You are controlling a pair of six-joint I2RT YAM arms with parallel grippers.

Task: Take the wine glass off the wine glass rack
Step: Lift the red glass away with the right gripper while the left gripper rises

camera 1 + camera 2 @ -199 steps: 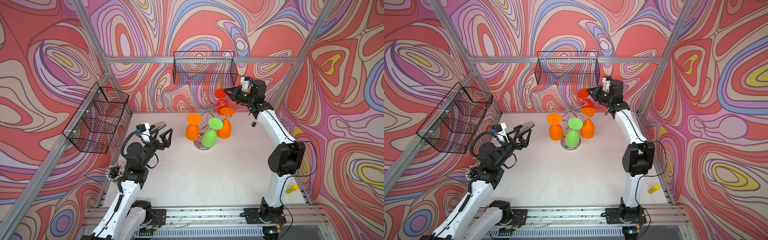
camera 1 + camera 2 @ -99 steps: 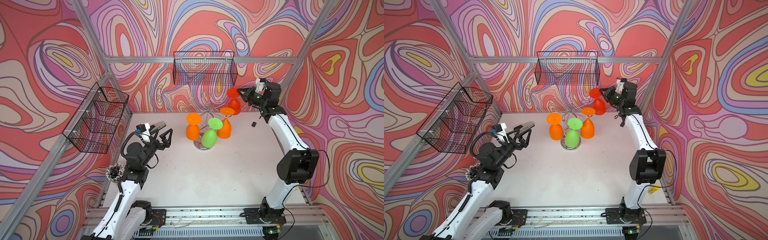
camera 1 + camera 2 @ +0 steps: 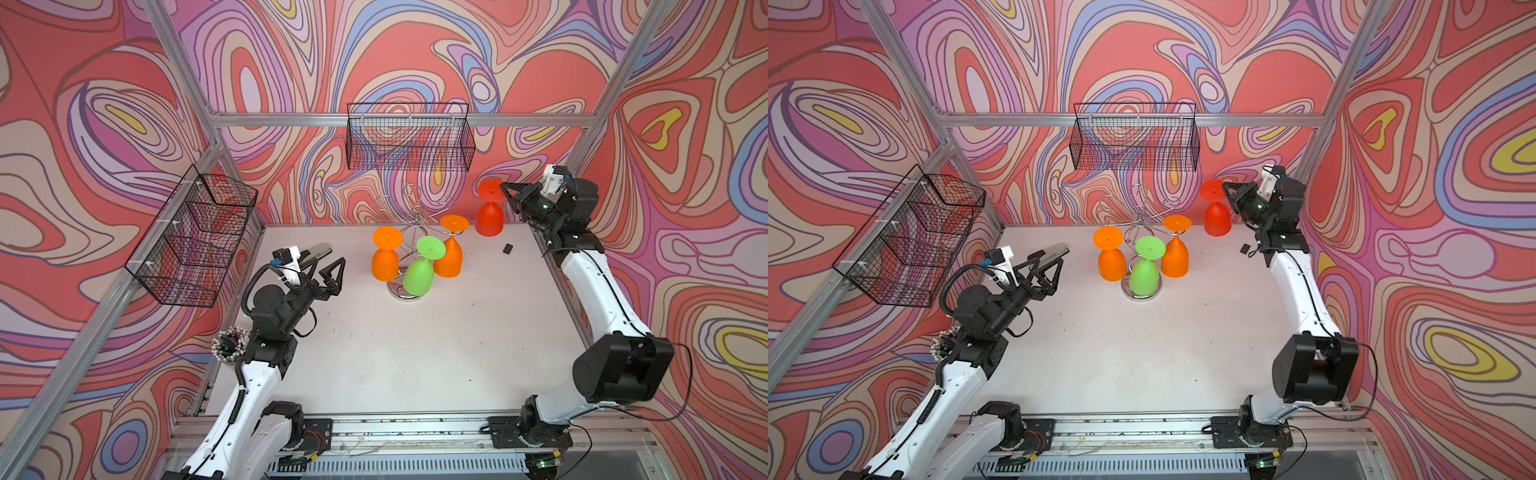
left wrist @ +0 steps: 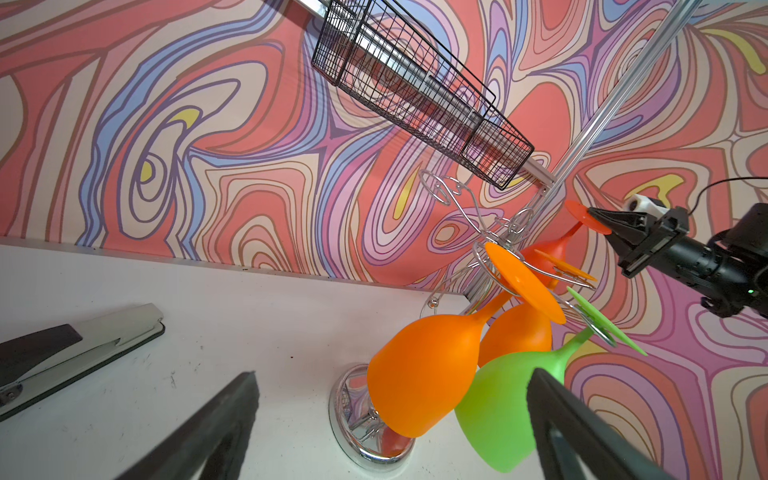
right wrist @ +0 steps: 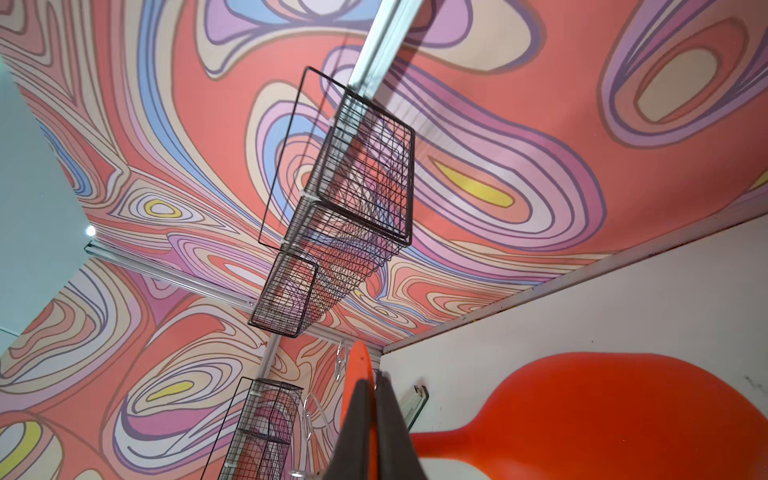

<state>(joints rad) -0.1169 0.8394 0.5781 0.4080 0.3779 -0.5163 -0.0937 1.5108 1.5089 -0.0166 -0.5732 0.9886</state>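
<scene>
In a top view, held wine glass (image 3: 489,218) clear of wine glass rack (image 3: 415,218), foot pinched in right gripper (image 3: 503,190); left gripper (image 3: 324,270) wide. Set-down on worktop (image 3: 415,353) likely required next.

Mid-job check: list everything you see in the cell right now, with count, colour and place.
wine glass rack: 1, chrome, back centre of the table
orange wine glasses: 2, orange, hanging upside down on the rack
green wine glass: 1, green, hanging upside down at the rack's front
red wine glass: 1, red, upside down, off the rack to its right, near the back wall
wire baskets: 2, black, one on the back wall, one on the left wall
flat tool: 1, silver and black, on the table by the left arm
small piece: 1, black, on the table, right of the rack
table: 1, white
left hand: 1, black, open, empty, left of the rack
right hand: 1, black, shut on the red glass's foot
</scene>
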